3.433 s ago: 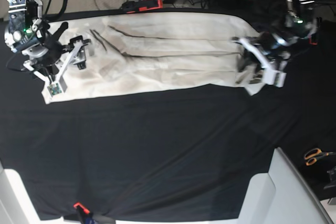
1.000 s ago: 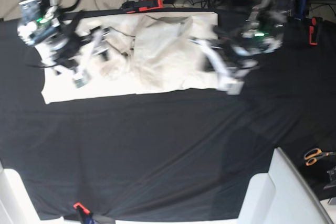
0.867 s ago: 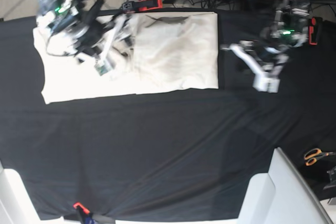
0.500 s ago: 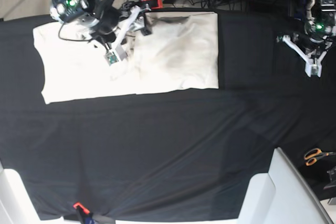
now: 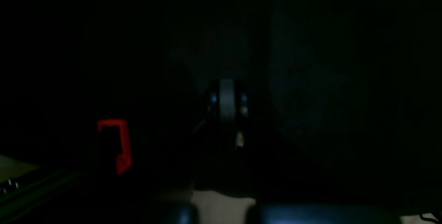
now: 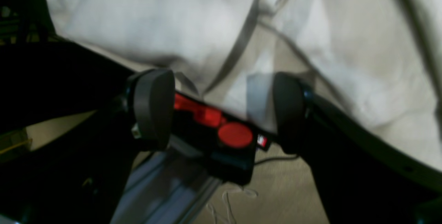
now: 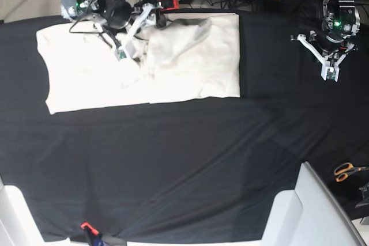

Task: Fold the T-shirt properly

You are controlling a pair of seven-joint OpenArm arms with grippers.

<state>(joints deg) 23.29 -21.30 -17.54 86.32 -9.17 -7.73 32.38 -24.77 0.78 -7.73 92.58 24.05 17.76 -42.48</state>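
Right tool, jaws wide, hovers over the half-folded T-shirt; next, probably grasp its far edge.

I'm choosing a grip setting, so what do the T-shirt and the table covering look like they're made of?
T-shirt: looks like soft matte cotton-type knit, cream; it creases and drapes in soft folds in the right wrist view. Black table cloth: seems a thin matte woven fabric, with faint wrinkles and no shine.

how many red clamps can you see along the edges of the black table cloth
2. One red clamp grips the far edge, beside the folded cream cotton T-shirt; another red clamp sits at the near edge. Others may be hidden.
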